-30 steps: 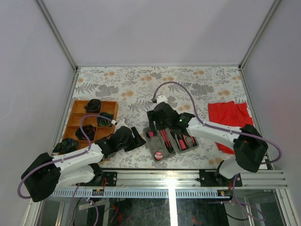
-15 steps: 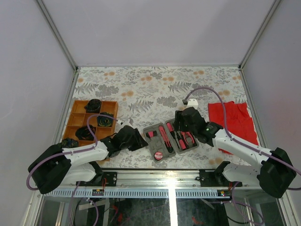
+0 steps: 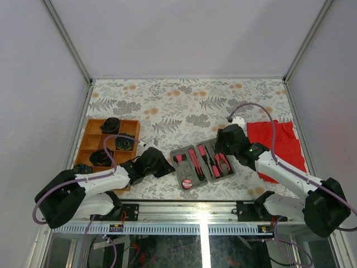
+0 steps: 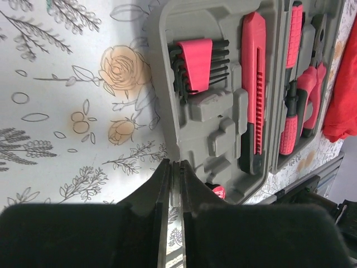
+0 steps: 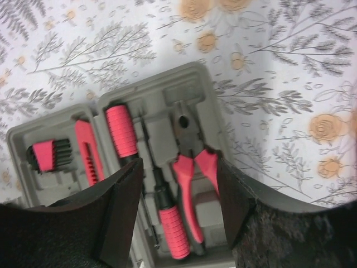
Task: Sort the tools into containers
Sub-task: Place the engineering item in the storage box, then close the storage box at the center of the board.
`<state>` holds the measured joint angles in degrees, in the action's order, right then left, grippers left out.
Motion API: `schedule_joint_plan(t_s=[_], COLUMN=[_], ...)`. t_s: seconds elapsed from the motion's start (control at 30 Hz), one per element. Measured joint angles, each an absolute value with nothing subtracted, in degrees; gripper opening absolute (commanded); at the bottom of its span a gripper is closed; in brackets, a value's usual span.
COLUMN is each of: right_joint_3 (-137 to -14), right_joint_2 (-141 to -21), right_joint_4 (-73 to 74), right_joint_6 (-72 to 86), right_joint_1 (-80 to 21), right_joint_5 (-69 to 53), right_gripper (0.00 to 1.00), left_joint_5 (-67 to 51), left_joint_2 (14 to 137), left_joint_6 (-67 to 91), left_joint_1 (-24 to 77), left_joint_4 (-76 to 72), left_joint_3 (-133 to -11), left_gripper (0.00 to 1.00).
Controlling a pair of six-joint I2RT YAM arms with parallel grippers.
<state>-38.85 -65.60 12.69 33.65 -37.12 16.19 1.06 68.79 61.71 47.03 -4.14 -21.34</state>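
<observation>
A grey plastic case [image 4: 223, 134] lies open and flat on the flower-patterned table [image 3: 167, 100], near its front edge and between the two arms. In the case's left half a set of hex keys [image 4: 195, 64] sits in a pink holder, with a pink knife [image 4: 255, 84] lying lengthwise beside it and a small round pink disc [image 3: 187, 183] at the near corner. In the right half lie a screwdriver [image 5: 121, 131] with a ribbed pink grip and a pair of pliers [image 5: 189, 156] with pink handles, each in its own moulded recess, and a second pink-gripped tool lies between them. The left fingers [image 4: 175, 173] are closed on the rim of the case's left edge, low over the table. The right fingers [image 3: 218, 148] stand apart and hold nothing, hanging above the right half of the case with the pliers showing between them. A wooden tray [image 3: 124, 160] with compartments sits on the left of the table, well apart from the case; several compartments hold dark things too small to make out. A red cloth [image 3: 276, 137] lies at the right edge of the table.
</observation>
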Motion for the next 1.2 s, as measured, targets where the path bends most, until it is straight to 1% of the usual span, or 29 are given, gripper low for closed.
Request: schedule_joint_plan(t_s=[0.17, 0.33, 0.47, 0.63, 0.73, 0.9, 1.2], right_joint_3=[-38.3, -35.7, -31.5, -26.6, -24.6, -23.8, -23.7], right_joint_2=[-65.8, -66.9, -67.7, -69.6, -71.3, -74.9, -75.6], right_joint_4=[13.0, 11.2, 6.5, -1.5, -6.2, -11.9, -14.7], right_joint_6=[32.1, 29.1, 28.3, 29.2, 30.5, 32.3, 33.4], right_joint_1=[-29.1, -21.2, -15.3, -12.6, -12.2, -11.7, -11.2], right_joint_5=[11.0, 1.1, -8.8, -19.6, -24.7, -30.0, -33.0], right_gripper=[0.67, 0.72, 0.77, 0.79, 0.78, 0.71, 0.56], left_joint_5=[0.9, 0.0, -1.6, -4.0, -5.2, -7.1, -7.6], left_joint_2=[67.5, 64.9, 64.9, 66.3, 67.6, 68.9, 68.6], left_joint_6=[60.5, 56.7, 53.8, 51.7, 51.2, 50.5, 50.2], left_joint_1=[43.8, 39.0, 35.4, 33.6, 33.3, 33.3, 33.3], left_joint_4=[-2.3, -0.4, 0.8, 0.3, -1.3, -3.9, -5.9], left_joint_3=[-21.5, -21.5, -21.5, -21.7, -21.8, -21.8, -20.6], left_gripper=[0.00, 0.00, 0.00, 0.00, 0.00, 0.00, 0.00])
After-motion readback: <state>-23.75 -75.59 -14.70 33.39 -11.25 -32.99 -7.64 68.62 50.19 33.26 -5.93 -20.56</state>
